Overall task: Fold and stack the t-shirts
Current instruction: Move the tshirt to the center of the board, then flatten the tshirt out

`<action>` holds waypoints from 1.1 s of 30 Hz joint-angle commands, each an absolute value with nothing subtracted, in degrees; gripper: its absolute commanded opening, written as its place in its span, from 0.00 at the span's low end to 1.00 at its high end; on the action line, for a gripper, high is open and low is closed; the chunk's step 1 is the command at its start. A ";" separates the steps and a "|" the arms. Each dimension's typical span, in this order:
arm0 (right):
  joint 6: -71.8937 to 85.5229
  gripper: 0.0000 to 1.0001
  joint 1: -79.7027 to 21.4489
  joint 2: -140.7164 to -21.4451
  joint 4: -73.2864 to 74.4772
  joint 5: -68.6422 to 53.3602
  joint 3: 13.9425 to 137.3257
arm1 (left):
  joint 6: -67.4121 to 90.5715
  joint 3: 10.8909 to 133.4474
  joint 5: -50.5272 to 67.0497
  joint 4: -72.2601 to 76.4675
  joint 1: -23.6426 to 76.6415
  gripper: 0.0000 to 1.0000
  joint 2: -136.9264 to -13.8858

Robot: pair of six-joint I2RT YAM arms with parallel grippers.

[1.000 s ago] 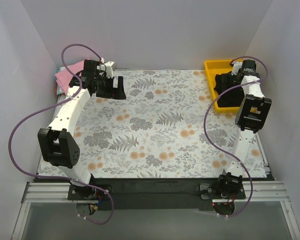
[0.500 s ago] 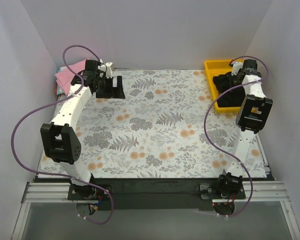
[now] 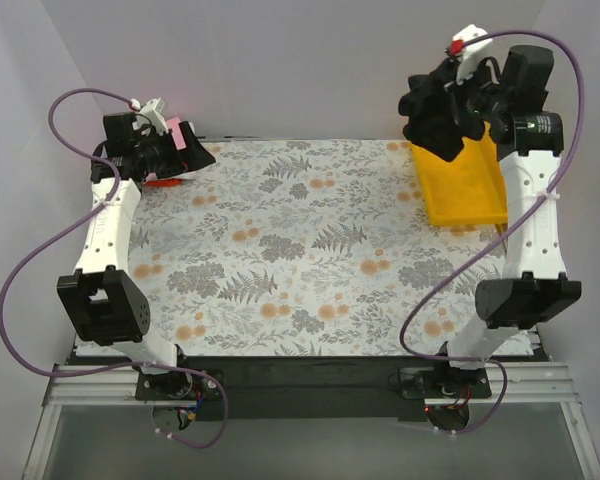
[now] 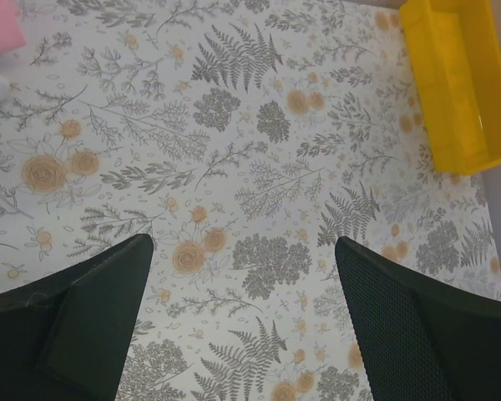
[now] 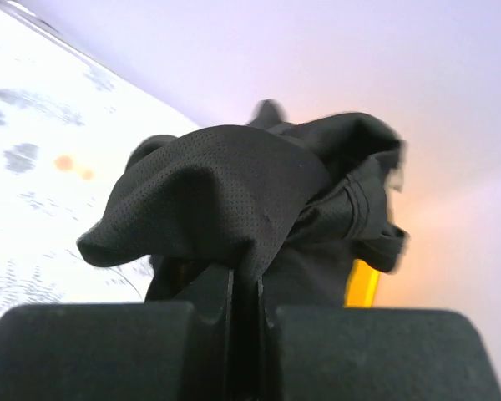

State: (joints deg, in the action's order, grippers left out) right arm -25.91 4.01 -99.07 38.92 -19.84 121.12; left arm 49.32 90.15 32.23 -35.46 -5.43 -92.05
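A black t-shirt (image 3: 438, 112) hangs bunched in the air above the yellow tray (image 3: 467, 190), with my right gripper (image 3: 477, 100) shut on a fold of it. The right wrist view shows the black t-shirt (image 5: 234, 188) pinched between the closed jaws of my right gripper (image 5: 244, 292). My left gripper (image 3: 188, 152) is at the far left corner, open and empty, beside a pink t-shirt (image 3: 176, 131). An orange-red cloth edge (image 3: 160, 183) shows below it. In the left wrist view, my left gripper (image 4: 244, 249) is spread wide over the tablecloth, with the pink t-shirt (image 4: 0, 25) at the top left.
A floral tablecloth (image 3: 310, 250) covers the table. The yellow tray (image 4: 459, 83) stands at the far right, against the right wall. White walls close in the back and both sides. Purple cables loop beside both arms.
My right gripper closed on the black t-shirt in the tray and lifted it high above the tray. My left arm swung left toward the far left corner, still open.
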 commanded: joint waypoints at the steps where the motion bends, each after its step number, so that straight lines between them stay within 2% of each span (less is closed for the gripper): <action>1: -31.89 0.01 -6.57 -92.92 40.61 -21.90 118.41 | 48.70 90.88 35.86 -33.31 -5.19 0.91 -87.02; 4: -36.90 0.01 -17.11 -88.25 40.52 -17.68 111.57 | 46.85 89.21 37.52 -33.57 -5.19 0.92 -85.18; 5: -37.70 0.09 -19.49 -87.55 40.60 -15.23 109.10 | 46.50 88.69 37.96 -33.75 -5.19 0.92 -84.73; 6: -38.84 0.29 -23.34 -86.49 40.95 -14.42 106.81 | 45.97 87.99 38.40 -34.10 -5.19 0.93 -84.29; 7: -40.59 0.71 -24.94 -86.05 42.00 -13.54 104.70 | 45.18 87.28 39.37 -35.49 -5.19 0.94 -83.85; 8: -41.30 0.88 -26.79 -85.87 43.06 -13.71 100.85 | 42.74 86.93 41.20 -36.55 -5.19 0.94 -83.76; 9: -41.05 0.98 -27.15 -85.87 44.02 -14.32 99.68 | 41.58 86.84 41.83 -37.78 -5.19 0.94 -83.76; 14: -36.31 0.98 -26.72 -85.87 46.14 -16.87 91.95 | 31.75 83.95 44.29 -46.83 -5.19 0.95 -83.76; 17: -33.33 0.98 -26.72 -85.95 46.40 -18.89 84.22 | 20.33 79.74 47.54 -52.81 -4.66 0.95 -82.80; 21: -29.19 0.95 -26.72 -88.06 46.14 -22.85 73.51 | 6.98 72.79 42.48 -58.79 -0.80 0.92 -81.57; 28: -23.48 0.74 -26.63 -96.32 44.12 -28.55 70.31 | 8.69 58.28 26.57 -49.68 12.03 0.79 -80.06; 33: -20.75 0.70 -27.42 -100.11 42.37 -31.11 69.09 | 11.25 56.43 21.89 -45.98 14.41 0.68 -84.19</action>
